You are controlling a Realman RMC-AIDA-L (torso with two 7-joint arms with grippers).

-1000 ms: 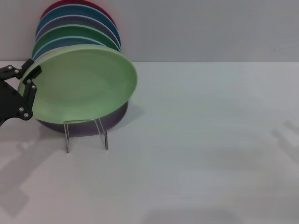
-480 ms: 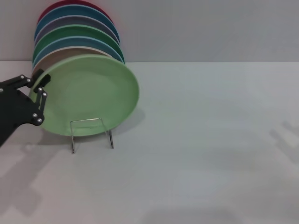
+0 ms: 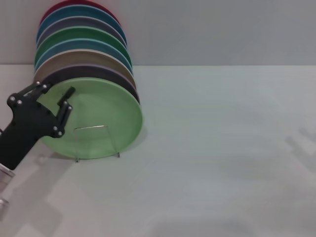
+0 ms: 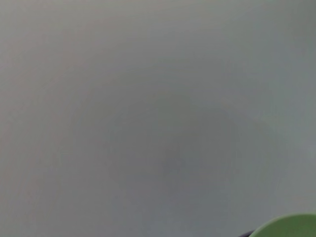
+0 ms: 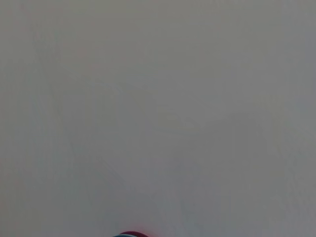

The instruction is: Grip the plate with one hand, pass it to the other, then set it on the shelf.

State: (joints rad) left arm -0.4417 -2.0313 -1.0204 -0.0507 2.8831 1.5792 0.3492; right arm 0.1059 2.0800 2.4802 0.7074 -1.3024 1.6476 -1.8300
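The light mint-green plate (image 3: 101, 116) stands upright at the front of the row of plates in the clear rack, behind the rack's thin U-shaped wire support (image 3: 91, 127). My left gripper (image 3: 59, 89) is black, sits at the plate's left rim in the head view, and its fingers are spread apart with nothing held. A sliver of the green plate (image 4: 291, 226) shows in a corner of the left wrist view. My right gripper is out of view.
Several other plates stand in the rack behind the mint one: dark purple (image 3: 94, 72), tan (image 3: 84, 57), blue, darker green (image 3: 79, 34), grey, teal and red. A red plate edge (image 5: 132, 233) shows in the right wrist view. White tabletop (image 3: 222, 148) stretches to the right.
The mint plate went from tilted and held at its left rim to standing upright in the rack. My left gripper let go, opened and moved down and slightly right.
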